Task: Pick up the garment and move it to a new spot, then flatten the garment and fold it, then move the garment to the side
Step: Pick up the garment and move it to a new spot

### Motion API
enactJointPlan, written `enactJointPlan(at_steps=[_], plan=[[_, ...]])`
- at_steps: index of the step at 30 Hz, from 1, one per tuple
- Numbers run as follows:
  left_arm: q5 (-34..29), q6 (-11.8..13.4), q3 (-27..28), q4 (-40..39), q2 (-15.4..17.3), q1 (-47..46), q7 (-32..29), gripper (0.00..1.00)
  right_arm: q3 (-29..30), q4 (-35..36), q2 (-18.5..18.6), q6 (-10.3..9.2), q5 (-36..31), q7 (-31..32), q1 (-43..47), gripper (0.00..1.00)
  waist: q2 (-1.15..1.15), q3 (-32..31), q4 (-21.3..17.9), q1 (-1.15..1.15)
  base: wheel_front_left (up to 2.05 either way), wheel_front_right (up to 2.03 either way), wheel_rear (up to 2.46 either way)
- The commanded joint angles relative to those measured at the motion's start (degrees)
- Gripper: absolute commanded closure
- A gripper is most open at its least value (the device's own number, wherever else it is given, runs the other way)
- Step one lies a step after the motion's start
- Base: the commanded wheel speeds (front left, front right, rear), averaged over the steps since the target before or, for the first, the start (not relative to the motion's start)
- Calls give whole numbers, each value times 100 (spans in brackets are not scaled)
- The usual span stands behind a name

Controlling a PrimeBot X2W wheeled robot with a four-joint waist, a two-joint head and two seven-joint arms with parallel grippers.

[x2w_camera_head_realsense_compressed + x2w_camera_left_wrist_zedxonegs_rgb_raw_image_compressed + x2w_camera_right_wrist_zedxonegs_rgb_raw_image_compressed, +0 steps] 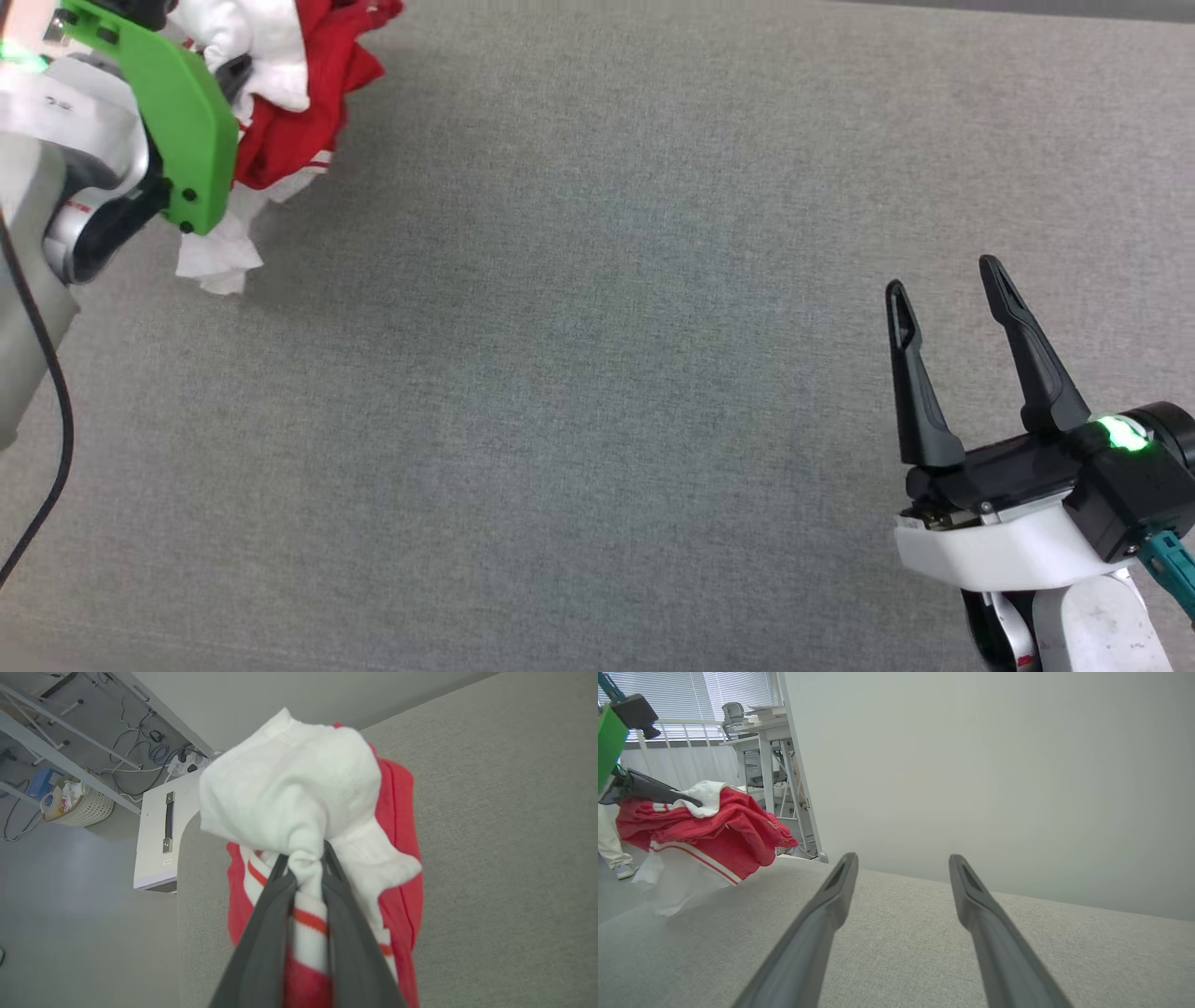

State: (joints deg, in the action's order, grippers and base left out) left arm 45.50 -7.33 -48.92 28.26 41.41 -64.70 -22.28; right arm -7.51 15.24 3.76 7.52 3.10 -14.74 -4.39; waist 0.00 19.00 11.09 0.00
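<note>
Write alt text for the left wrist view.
The left gripper is shut on bunched white cloth of the red-and-white garment, with the grey table behind it. To the left, past the table's edge, are a floor, cables and a pale basket.

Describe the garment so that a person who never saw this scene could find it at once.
Look at the wide gray fabric-covered table, then at its far left corner in the head view. There the left gripper is shut on a bunched red T-shirt by a white sleeve. It is the only red-and-white thing, with striped trim, against the plain gray surface.
</note>
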Motion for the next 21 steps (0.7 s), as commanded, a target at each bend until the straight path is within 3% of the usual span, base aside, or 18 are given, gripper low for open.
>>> enactJointPlan(at_steps=[1,10,21], plan=[[-90,-15,-313,-333,-86,-277,101,100,20,-11,-50,-3,89,-26,105,0,0,-366,-342,0,0,0,0],[-219,-15,-1177,-739,-672,-593,300,100,-10,7,-86,-3,307,-26,94,0,0,-377,-1069,0,0,0,0],[-185,-15,-2330,-300,-1997,-395,805,100,98,36,-88,-3,621,-26,49,0,0,-126,-1744,0,0,0,0]])
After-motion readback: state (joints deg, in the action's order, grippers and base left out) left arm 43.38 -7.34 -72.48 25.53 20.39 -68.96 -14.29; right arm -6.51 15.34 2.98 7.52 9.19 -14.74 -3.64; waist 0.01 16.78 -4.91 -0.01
